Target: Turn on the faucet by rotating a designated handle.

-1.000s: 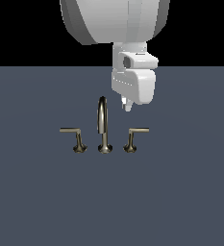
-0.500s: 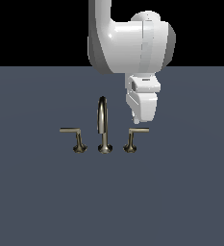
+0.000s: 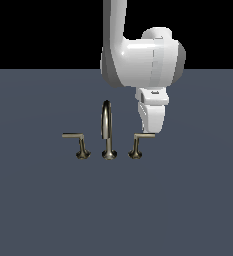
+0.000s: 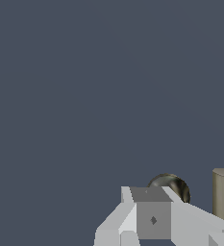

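Hand [image 3: 151, 131] has dropped and shifted right of the spout [image 3: 106, 122], now at the handle [image 3: 142, 136] arm's tip. Finger spread: can't tell. Push looks imminent; handle unturned.

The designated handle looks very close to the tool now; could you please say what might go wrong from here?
1. The tool hangs right at the outer end of the designated handle, so a push may slip off the thin arm.
2. The spout stands close beside it; a wide sweep could strike it.
3. The wrist view shows little of the lever, so alignment is hard to confirm.
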`<state>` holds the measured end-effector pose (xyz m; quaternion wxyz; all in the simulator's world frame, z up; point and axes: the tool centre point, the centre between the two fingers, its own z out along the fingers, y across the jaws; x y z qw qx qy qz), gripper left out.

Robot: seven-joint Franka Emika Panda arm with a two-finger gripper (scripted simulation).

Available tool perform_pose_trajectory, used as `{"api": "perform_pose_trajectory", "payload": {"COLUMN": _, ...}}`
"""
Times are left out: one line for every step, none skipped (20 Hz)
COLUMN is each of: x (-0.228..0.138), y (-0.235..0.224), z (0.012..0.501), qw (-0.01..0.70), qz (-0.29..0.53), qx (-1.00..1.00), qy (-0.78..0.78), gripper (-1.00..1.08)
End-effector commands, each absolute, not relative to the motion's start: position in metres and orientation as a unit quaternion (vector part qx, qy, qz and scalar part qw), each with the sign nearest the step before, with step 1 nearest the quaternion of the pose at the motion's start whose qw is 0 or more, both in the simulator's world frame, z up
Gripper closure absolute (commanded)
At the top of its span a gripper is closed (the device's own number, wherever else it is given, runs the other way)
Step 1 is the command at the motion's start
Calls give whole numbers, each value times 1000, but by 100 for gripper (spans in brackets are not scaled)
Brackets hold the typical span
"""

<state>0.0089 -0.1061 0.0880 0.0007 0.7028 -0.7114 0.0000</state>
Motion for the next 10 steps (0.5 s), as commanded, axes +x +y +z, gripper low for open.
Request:
{"api": "perform_pose_trajectory", "payload": {"x": 10, "y": -107, "z": 88, "qw": 0, "qz": 0, "qx": 701, "qy": -713, "gripper": 108}}
{"api": "perform_pose_trajectory", "payload": {"x": 9, "y": -106, "z": 88, "qw": 0, "qz": 0, "qx": 702, "qy": -712, "gripper": 108}}
{"api": "perform_pose_trajectory", "payload": {"x": 9, "y": -105, "z": 89, "qw": 0, "qz": 0, "qx": 704, "qy": -711, "gripper": 108}}
{"api": "perform_pose_trajectory", "payload": {"x": 9, "y": -105, "z": 90, "qw": 0, "qz": 0, "qx": 705, "qy": -709, "gripper": 108}}
{"api": "perform_pose_trajectory", "payload": {"x": 9, "y": -104, "z": 91, "qw": 0, "qz": 0, "qx": 706, "qy": -709, "gripper": 108}}
{"api": "perform_pose_trajectory", "payload": {"x": 9, "y": -104, "z": 91, "qw": 0, "qz": 0, "qx": 706, "qy": -708, "gripper": 108}}
{"api": "perform_pose_trajectory", "payload": {"x": 9, "y": -104, "z": 91, "qw": 0, "qz": 0, "qx": 706, "qy": -708, "gripper": 108}}
{"api": "perform_pose_trajectory", "payload": {"x": 9, "y": -104, "z": 91, "qw": 0, "qz": 0, "qx": 706, "qy": -708, "gripper": 108}}
{"api": "perform_pose_trajectory", "payload": {"x": 9, "y": -104, "z": 91, "qw": 0, "qz": 0, "qx": 706, "qy": -708, "gripper": 108}}
{"api": "perform_pose_trajectory", "payload": {"x": 9, "y": -104, "z": 91, "qw": 0, "qz": 0, "qx": 706, "qy": -708, "gripper": 108}}
